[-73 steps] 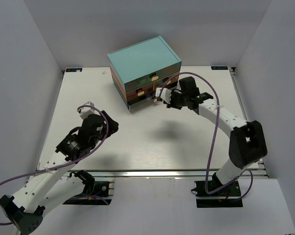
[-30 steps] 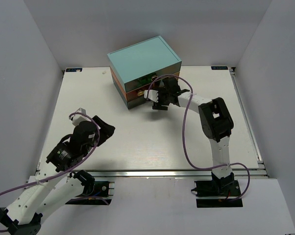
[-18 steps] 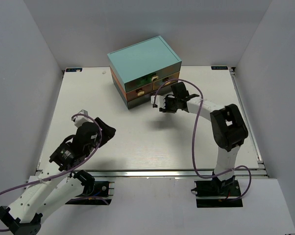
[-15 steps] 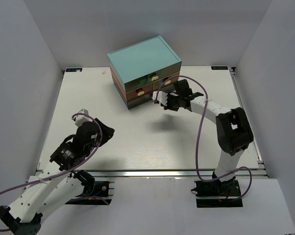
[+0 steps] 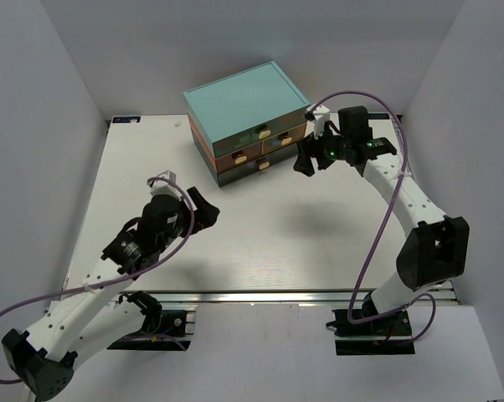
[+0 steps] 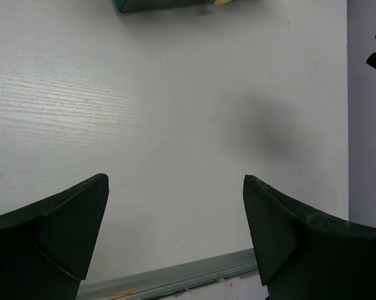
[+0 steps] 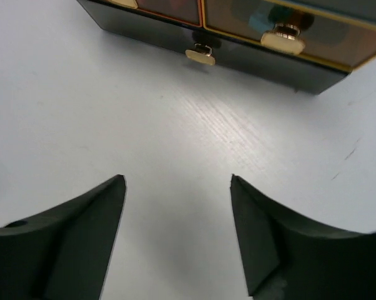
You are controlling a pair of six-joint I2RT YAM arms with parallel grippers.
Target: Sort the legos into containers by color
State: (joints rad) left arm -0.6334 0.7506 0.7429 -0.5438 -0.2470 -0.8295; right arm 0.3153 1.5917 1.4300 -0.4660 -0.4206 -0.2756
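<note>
The containers are drawers with tan knobs, all pushed into the teal-topped chest (image 5: 245, 100) at the back of the table. In the right wrist view the drawer fronts (image 7: 313, 34) run along the top, and a cyan lego (image 7: 258, 22) shows dimly through one. No loose legos lie on the table. My right gripper (image 5: 300, 163) (image 7: 177, 177) hangs open and empty to the right of the chest front, well off it. My left gripper (image 5: 208, 209) (image 6: 174, 179) is open and empty over the bare table (image 6: 175, 112), left of centre. Only the chest's lower corner (image 6: 166, 5) reaches the left wrist view.
The white table (image 5: 260, 243) ends in a metal rail (image 5: 260, 295) at the near edge. White walls close in the back and both sides. A purple cable (image 5: 378, 243) trails from each arm.
My right gripper has pulled back from the drawer fronts, up and to the right, and has opened. My left arm has shifted slightly towards the table's middle and spread its fingers wide.
</note>
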